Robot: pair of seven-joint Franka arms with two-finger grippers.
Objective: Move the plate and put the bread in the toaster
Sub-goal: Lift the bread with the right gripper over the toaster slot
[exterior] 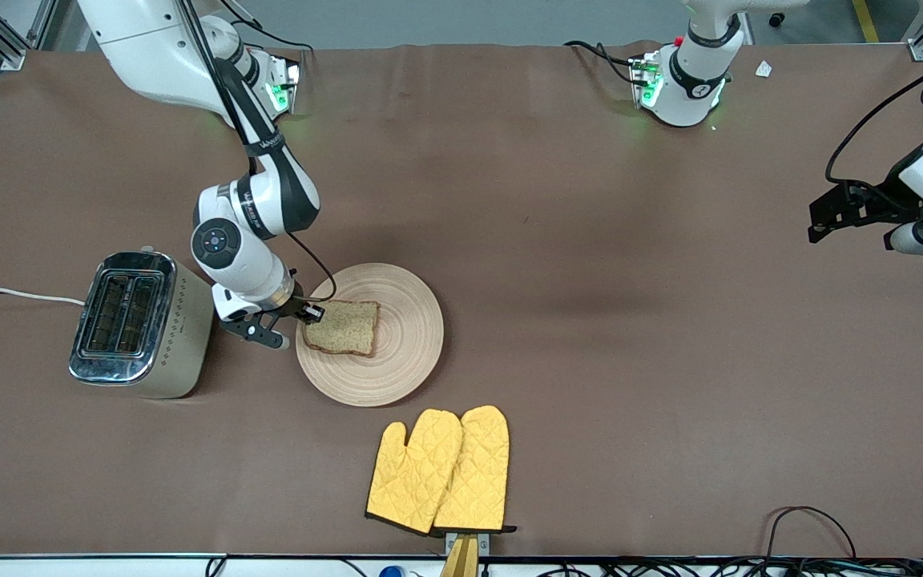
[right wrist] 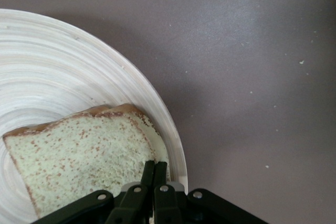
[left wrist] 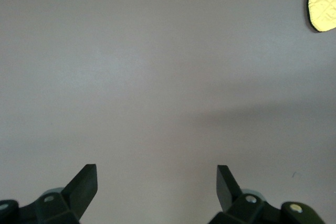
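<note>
Pinching, right end effector [right wrist: 154, 174]: we see its fingers closed together at the bread's [exterior: 343, 327] edge.
Bread: on the plate [exterior: 405, 353], beside the toaster [exterior: 141, 323].
Left end effector [left wrist: 156, 184]: wide open, waiting over bare desk [exterior: 630, 320].

From my remote station: the right claw [exterior: 307, 314] sits pinched at the plate [exterior: 413, 336] rim, crowding the narrow gap beside the toaster [exterior: 141, 324]. Yellow oven mitts [exterior: 439, 470] block the counter [exterior: 630, 320] nearer the camera. I see open passage toward the left arm's end.
</note>
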